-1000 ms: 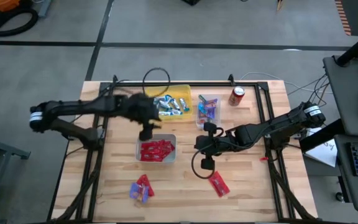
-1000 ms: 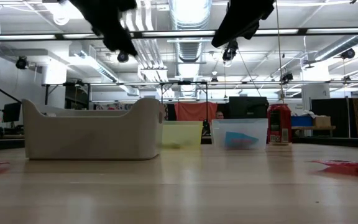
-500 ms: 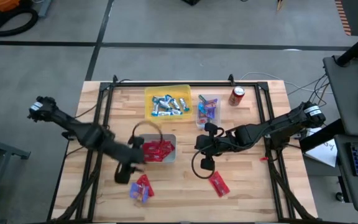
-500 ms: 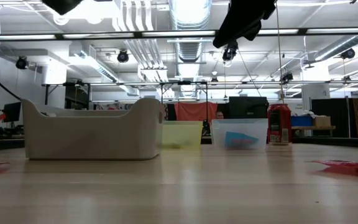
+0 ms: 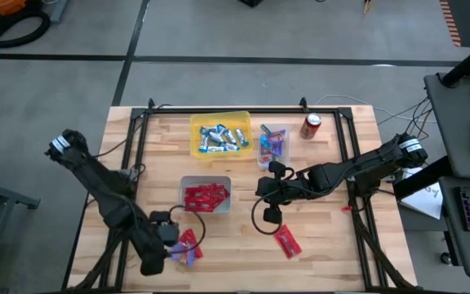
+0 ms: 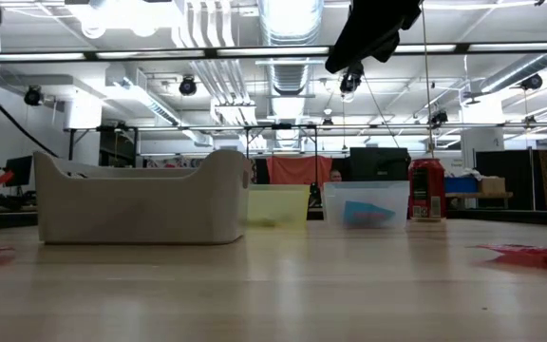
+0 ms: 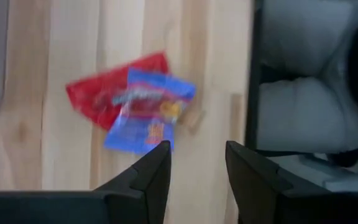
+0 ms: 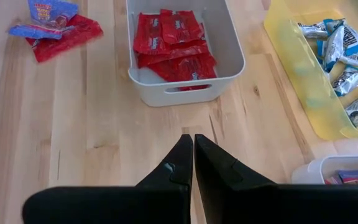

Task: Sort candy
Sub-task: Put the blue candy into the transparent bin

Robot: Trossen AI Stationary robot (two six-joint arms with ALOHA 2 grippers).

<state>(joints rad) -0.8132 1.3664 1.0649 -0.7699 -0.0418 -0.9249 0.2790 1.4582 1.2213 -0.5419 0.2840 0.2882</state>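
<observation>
red soda can [image 5: 311,125] upright near table's [image 5: 325,245] far edge.

red packets [image 5: 206,197], white bin [image 5: 183,187], yellow bin [image 5: 194,124], red can [image 5: 311,125]

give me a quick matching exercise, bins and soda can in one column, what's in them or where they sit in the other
Column one:
1. white bin
2. yellow bin
3. clear bin
4. red soda can

Column two:
A. blue-and-silver mini bars
B. stands on the table beside the clear bin, nearer the right arm's side
C. red packets
D. pink and blue packets

Pairs: 1-C, 2-A, 3-D, 4-B
</observation>
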